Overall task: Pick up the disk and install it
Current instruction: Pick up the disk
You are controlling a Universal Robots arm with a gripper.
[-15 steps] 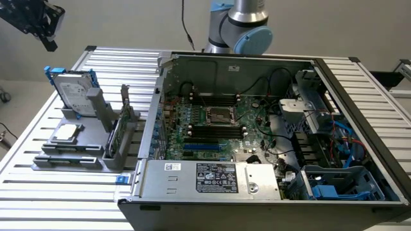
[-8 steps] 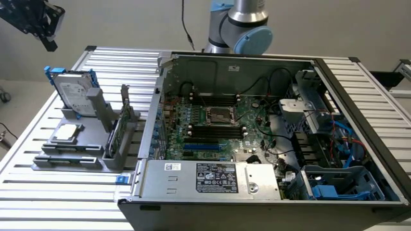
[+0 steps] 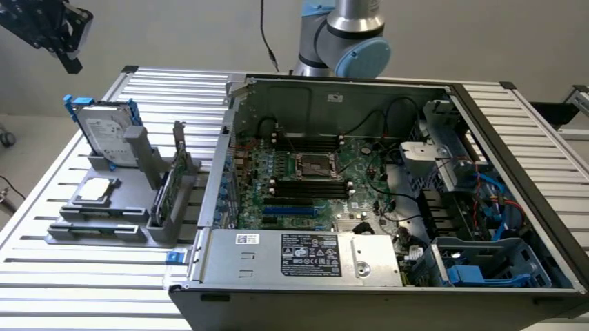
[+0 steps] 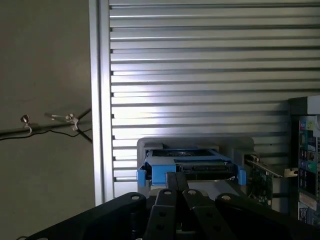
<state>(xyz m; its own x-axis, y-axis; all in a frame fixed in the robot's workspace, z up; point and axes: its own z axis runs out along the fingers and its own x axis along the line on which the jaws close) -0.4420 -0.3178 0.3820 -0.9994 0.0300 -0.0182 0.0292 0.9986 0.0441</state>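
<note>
The disk, silver with a white label in a blue frame, stands on edge at the back of a grey holder on the table, on the exterior view's left. My gripper hangs well above it, shut with nothing between its fingers. In the wrist view the black fingers are pressed together, and the disk shows edge-on just past my gripper.
An open computer case with its motherboard and a blue drive bay takes up the table's middle and right. The holder also carries a small silver chip and an upright green card. The ribbed table's edge is close by.
</note>
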